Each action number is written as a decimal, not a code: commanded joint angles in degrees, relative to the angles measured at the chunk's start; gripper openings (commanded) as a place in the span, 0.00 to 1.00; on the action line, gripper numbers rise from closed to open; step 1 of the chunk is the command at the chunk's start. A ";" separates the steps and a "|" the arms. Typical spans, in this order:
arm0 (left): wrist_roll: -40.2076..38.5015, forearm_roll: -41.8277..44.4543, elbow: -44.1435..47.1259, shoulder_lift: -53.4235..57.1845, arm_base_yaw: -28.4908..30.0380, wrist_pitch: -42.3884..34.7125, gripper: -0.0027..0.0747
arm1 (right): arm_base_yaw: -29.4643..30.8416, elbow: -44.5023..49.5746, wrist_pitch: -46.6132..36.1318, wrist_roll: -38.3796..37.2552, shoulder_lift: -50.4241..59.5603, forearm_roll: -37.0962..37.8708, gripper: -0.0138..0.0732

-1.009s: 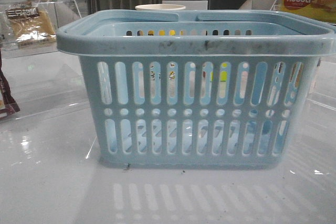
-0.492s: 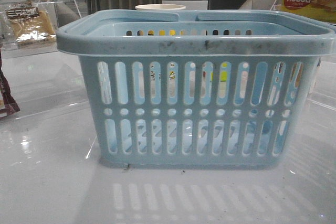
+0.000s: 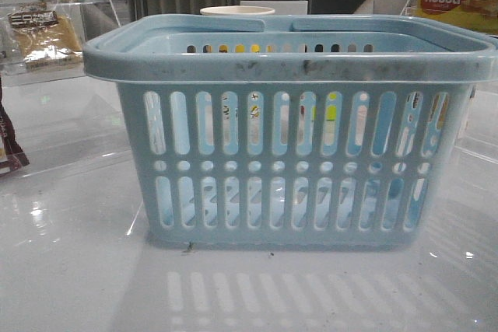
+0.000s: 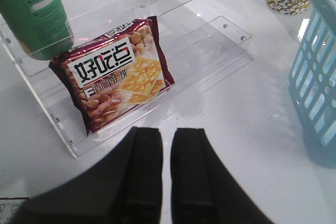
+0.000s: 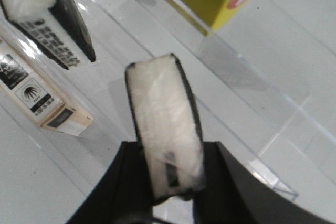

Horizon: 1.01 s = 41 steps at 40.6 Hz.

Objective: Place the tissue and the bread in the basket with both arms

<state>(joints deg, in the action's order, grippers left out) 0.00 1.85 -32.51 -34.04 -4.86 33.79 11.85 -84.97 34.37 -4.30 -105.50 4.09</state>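
Lighting: bright, diffuse overhead. Table [image 3: 78, 270]: glossy, glare spots, basket [image 3: 288, 153] reflection. Right wrist view: soft, blurred.

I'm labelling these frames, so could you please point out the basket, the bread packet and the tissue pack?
basket [image 3: 288, 68], front view, scuffed near rim.
bread [image 3: 43, 36], front view, middle of the clear packet.
tissue [image 5: 165, 124], right wrist view, white face between the end effector's fingers.

Scuffed plastic basket [image 3: 288, 130], glossy table [image 3: 78, 270]
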 commanded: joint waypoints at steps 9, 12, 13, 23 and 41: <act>0.00 -0.45 -2.10 -0.40 0.06 -4.32 0.23 | 0.17 -2.25 5.12 -0.04 12.11 -4.66 0.41; 0.00 -0.45 -2.10 -0.40 0.06 -4.32 0.23 | -0.03 -2.25 6.77 0.01 15.01 -5.76 0.41; 0.00 -0.45 -2.10 -0.40 0.06 -4.32 0.23 | -0.23 -2.25 7.13 0.01 16.25 -5.91 0.41; 0.00 -0.45 -2.10 -0.40 0.06 -4.32 0.23 | -7.10 -2.20 8.71 0.06 26.54 -5.91 0.41; 0.00 -0.45 -2.10 -0.40 0.06 -4.32 0.23 | -35.62 -2.01 10.35 0.06 26.24 -5.98 0.41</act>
<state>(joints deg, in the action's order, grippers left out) 0.00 1.72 -32.51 -34.04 -4.86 33.79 -20.12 -85.05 48.10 -4.30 -79.48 -1.77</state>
